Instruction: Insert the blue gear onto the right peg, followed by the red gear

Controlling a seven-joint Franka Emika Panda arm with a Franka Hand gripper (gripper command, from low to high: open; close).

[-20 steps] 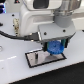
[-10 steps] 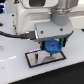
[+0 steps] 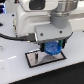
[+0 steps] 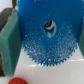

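My gripper is shut on the blue gear, a wide toothed disc held just over the right part of the grey black-edged plate. In the wrist view the blue gear fills the space between my fingers. Its hub hole shows something dark inside. I cannot tell whether that is the right peg, and only the left peg shows in the exterior view. The red gear lies on the white table close to the blue gear's rim, and I cannot make it out in the exterior view.
The white robot arm fills the upper part of the exterior view, above the white table. A dark cable runs across the exterior view's left.
The gripper with the blue gear has stayed almost still above the plate, perhaps a touch lower.
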